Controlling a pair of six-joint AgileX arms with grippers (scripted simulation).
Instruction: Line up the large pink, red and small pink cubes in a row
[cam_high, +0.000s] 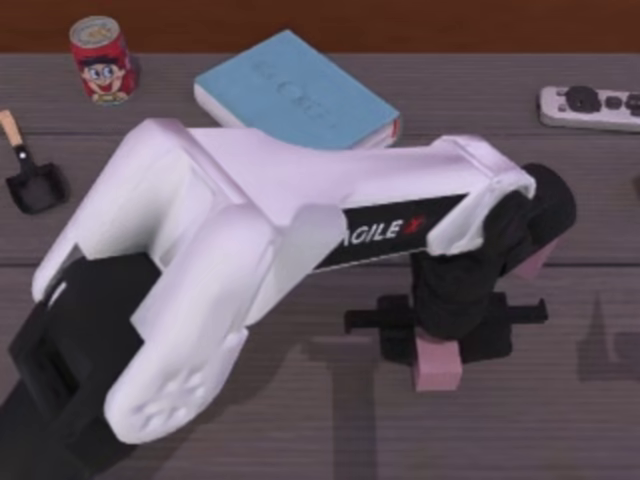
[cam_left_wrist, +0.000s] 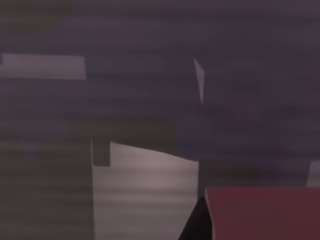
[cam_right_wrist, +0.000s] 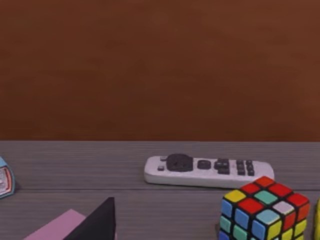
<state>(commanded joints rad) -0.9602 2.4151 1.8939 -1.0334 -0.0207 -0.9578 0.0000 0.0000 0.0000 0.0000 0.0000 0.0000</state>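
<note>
My left arm reaches across the table, with its gripper (cam_high: 450, 322) low over the right middle. The red cube (cam_left_wrist: 260, 215) fills a corner of the left wrist view, right against a dark edge of that gripper; in the top view it shows between the gripper's fingers. A mauve-pink corner (cam_high: 536, 258), probably the large pink cube (cam_right_wrist: 52, 227), shows behind the wrist. My right arm is outside the top view.
A blue book (cam_high: 297, 90) and a red printed can (cam_high: 101, 59) stand at the back. A small black pan (cam_high: 35, 183) lies at the left, a white remote (cam_high: 590, 107) at the back right. A colourful puzzle cube (cam_right_wrist: 262, 212) stands near the right gripper.
</note>
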